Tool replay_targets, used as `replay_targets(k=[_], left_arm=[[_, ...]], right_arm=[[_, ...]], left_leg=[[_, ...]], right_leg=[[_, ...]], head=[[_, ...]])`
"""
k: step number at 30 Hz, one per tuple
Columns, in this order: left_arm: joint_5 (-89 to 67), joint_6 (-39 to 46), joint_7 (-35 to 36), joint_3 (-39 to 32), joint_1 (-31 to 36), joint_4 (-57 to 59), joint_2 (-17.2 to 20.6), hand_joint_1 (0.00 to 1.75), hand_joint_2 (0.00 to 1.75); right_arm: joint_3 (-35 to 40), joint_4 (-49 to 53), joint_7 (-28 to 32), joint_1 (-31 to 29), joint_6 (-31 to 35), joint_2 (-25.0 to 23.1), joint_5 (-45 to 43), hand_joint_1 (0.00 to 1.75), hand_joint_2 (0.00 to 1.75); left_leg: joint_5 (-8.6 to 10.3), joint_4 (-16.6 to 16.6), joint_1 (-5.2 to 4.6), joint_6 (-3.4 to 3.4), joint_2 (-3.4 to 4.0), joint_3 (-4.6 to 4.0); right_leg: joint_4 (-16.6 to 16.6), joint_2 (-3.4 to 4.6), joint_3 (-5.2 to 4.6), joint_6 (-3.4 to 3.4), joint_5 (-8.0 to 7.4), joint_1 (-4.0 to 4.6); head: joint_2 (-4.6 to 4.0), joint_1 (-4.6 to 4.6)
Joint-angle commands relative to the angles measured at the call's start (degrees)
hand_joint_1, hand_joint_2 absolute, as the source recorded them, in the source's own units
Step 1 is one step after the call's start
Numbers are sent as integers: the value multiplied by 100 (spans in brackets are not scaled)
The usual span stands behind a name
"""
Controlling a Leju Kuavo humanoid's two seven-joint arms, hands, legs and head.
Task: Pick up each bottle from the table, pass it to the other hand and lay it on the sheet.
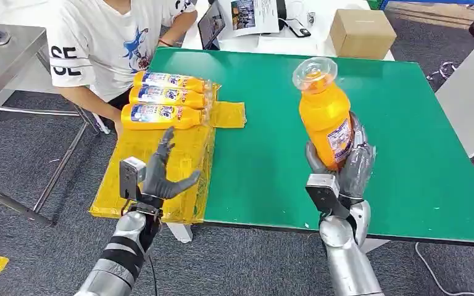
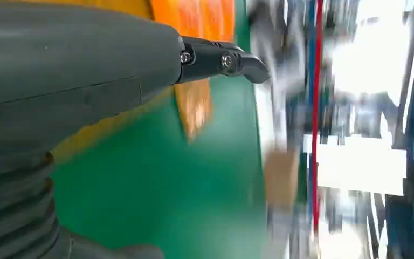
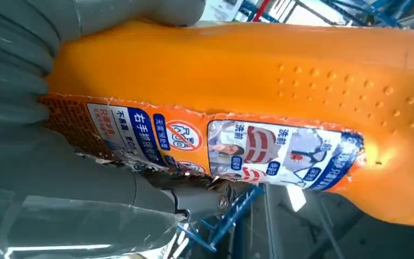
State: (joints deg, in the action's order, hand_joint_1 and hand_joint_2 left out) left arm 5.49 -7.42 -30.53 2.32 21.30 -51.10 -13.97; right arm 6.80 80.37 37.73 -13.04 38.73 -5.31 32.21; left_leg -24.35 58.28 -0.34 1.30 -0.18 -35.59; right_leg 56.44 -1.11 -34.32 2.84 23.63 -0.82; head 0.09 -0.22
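Clearly the orange bottle (image 1: 325,117) is up off the green bench (image 1: 407,154), upright in the right hand (image 1: 344,165), whose fingers wrap its lower body over the label. It looks like rigid moulded plastic, full and so fairly heavy, smooth enough to slip; the dimpled patch above the label, or the waist, seems the best hold for the pass. The label (image 3: 280,154) carries Chinese print and a crossed-circle warning sign, though I cannot read it surely. Three like bottles (image 1: 166,97) lie side by side on the yellow sheet (image 1: 154,166), brand lettering too small to read. The left hand (image 1: 160,176) hovers over the sheet, fingers spread, holding nothing.
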Motion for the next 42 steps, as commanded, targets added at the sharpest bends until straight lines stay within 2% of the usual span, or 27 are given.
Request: replay_targets(k=[1,4,6,9,10,13,14,16,17,19,20,22,24,39,42], left_arm=[[376,-953,159,737,70,218,287,0,175],[597,-1466,187,918,15,215,332,0,175],[651,-1534,192,995,-15,176,330,0,175],[651,-1534,192,995,-15,176,330,0,175],[796,-1732,260,1036,-4,150,317,0,175],[961,-1812,361,1214,13,114,323,0,175],[961,-1802,361,1223,19,117,316,0,175],[1087,-1883,393,1291,61,191,323,0,175],[1107,-1837,367,1341,68,200,343,0,175],[1191,-1886,392,1433,108,258,364,0,175],[1268,-1962,424,1456,124,296,369,0,175],[1318,-1958,430,1489,148,350,381,0,175],[1318,-1958,430,1489,148,350,381,0,175],[1318,-1958,430,1489,148,350,381,0,175],[1318,-1958,430,1489,148,350,381,0,175]], right_arm=[[-59,-561,227,104,-191,-232,-313,175,175],[508,-786,227,340,-238,-296,-573,175,175],[915,-877,227,435,-3,-304,-650,175,175],[915,-877,227,435,-3,-304,-650,175,175],[1083,-981,227,446,-298,-322,-854,175,175],[1558,-1550,227,440,-299,-504,-680,175,175],[1617,-1588,227,464,-215,-563,-643,175,175],[1929,-1953,227,357,-235,-561,-863,175,175],[2108,-2171,227,295,-217,-564,-845,175,175],[2403,-2522,227,210,-163,-643,-943,175,175],[2532,-2676,227,160,-118,-657,-918,175,175],[2662,-2969,227,84,-155,-727,-991,175,175],[2662,-2969,227,84,-155,-727,-991,175,175],[2662,-2969,227,84,-155,-727,-991,175,175],[2662,-2969,227,84,-155,-727,-991,175,175]], left_leg=[[-5,-5,5,-7,9,16],[-10,-13,8,-13,14,37],[-12,-14,13,-14,14,44],[-11,-9,10,-11,22,28],[-17,-6,14,-15,28,37],[-17,-14,17,-20,23,56],[-9,-8,12,-11,16,24],[-15,-13,16,-17,27,43],[-7,-7,9,-9,20,14],[-15,-13,15,-18,32,42],[-9,-10,12,-13,20,26],[-16,-14,17,-18,27,47],[-6,-8,9,-9,21,16],[-4,-6,7,-8,7,10],[-13,-6,12,-14,13,32]], right_leg=[[-5,13,12,-8,1,4],[-10,22,30,-14,5,8],[-16,20,39,-16,7,12],[-7,28,22,-11,3,8],[-8,35,31,-15,5,12],[-16,32,48,-21,7,14],[-10,21,20,-12,2,10],[-15,36,37,-18,4,14],[-6,23,9,-9,0,7],[-12,39,32,-19,4,13],[-10,24,20,-14,2,10],[-14,35,39,-20,6,14],[-5,23,9,-9,1,7],[-4,10,6,-8,3,5],[-6,19,27,-15,8,10]], head=[[0,0],[0,0],[0,2],[0,0],[0,2],[0,0],[0,0],[0,2],[0,2],[0,0],[0,2],[0,2],[0,0],[0,0],[0,0]])
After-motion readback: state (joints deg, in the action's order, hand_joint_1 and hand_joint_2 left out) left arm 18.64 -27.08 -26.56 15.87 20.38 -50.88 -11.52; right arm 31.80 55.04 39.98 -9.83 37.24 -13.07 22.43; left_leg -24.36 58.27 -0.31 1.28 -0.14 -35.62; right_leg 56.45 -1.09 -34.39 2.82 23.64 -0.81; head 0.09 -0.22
